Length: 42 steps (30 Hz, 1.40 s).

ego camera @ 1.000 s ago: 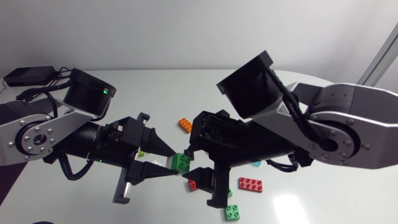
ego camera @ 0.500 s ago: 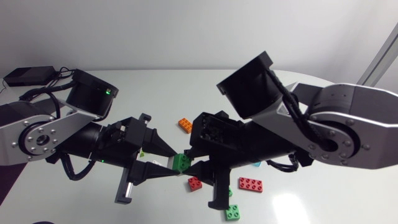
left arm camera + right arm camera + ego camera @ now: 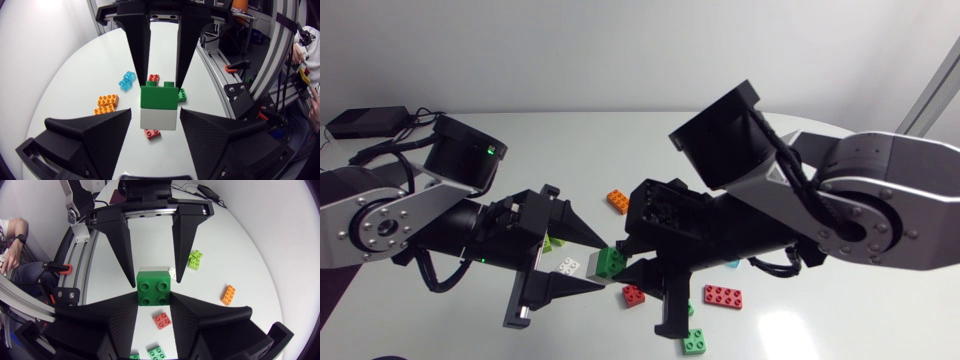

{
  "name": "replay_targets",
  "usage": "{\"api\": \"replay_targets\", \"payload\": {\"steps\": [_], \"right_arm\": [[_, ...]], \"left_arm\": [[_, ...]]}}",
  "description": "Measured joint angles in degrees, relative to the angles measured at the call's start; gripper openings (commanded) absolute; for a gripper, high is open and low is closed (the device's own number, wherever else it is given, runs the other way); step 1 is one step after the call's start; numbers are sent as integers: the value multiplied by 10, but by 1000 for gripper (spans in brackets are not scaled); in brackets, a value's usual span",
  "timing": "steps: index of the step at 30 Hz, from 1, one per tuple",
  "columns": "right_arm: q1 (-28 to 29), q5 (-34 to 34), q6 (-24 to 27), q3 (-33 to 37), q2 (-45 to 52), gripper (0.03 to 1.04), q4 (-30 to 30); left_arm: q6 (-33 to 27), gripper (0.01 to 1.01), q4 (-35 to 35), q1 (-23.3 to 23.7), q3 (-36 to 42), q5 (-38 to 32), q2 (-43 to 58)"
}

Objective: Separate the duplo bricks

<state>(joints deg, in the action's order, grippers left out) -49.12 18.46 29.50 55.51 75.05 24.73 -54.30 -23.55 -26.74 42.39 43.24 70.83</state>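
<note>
Widens left gripper [image 3: 156, 116] versus earlier, off white brick [image 3: 593, 266] at 9 o'clock of green brick [image 3: 612, 261]; pinches green brick in right gripper [image 3: 154, 298] as anchor.

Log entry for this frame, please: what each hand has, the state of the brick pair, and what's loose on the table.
right hand: shut on the green duplo brick
left hand: open, fingers either side of the white duplo brick, not clamping it
brick pair: green and white joined, held above the table
loose on table: orange brick, red brick, light blue brick
</note>
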Motion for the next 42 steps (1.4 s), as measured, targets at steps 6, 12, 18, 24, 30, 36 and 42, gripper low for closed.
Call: {"api": "replay_targets", "payload": {"steps": [6,12,18,24,30,36,42], "right_arm": [[1,2,0,1,-10,180,6],[1,2,0,1,-11,180,6],[1,3,0,1,-11,180,6],[4,7,0,1,-11,180,7],[36,78,16,18,-7,180,50],[92,138,16,53,7,180,84],[96,81,47,47,5,179,102]], "left_arm": [[0,721,0,2,-2,0,0],[0,592,0,2,-2,0,0],[0,343,0,2,-2,0,0],[0,316,-2,0,-2,2,0],[-1,316,-6,-4,-9,15,-10],[-5,316,-5,1,-19,4,-18],[-7,316,-6,28,-20,3,-21]]}}
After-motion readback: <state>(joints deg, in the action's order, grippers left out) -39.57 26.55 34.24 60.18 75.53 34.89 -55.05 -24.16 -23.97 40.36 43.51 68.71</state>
